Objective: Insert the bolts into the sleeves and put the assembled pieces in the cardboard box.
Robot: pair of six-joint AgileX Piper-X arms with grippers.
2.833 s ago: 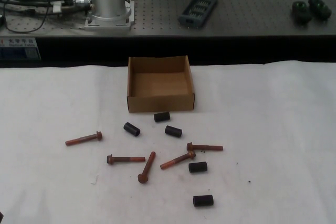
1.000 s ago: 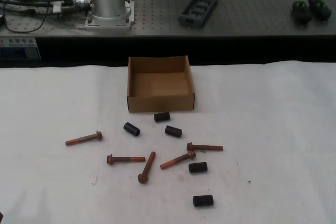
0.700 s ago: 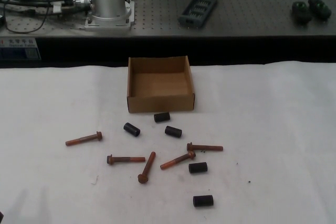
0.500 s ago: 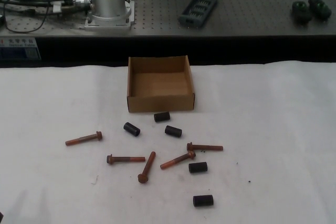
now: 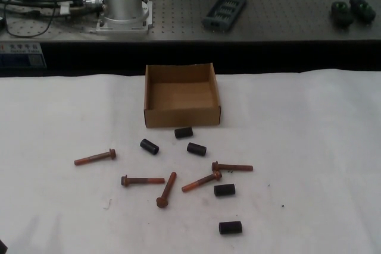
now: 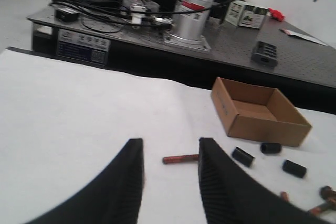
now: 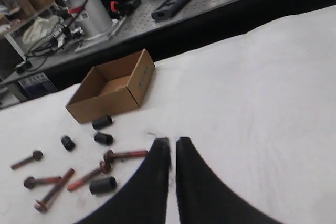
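Lying loose, none mated: rust-red metal bolts point(image 5: 143, 179), short black cylindrical sleeves point(image 5: 224, 190), on white tabletop point(image 5: 309, 165) before open brown cardboard box point(image 5: 182, 117). Risk: clustered bolts nudged during pick, sleeves rolling away. State: left fingers point(image 6: 131, 171) spread, right fingers point(image 7: 157, 166) pressed together.

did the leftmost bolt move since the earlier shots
No, the leftmost bolt lies just where it was, at the same gap and angle to the cardboard box.

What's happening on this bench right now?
Nothing is being handled yet. Five bolts and five sleeves lie loose on the white cloth in front of the cardboard box, which is empty. The left pincer hangs open above the cloth; the right pincer is shut, holding nothing.
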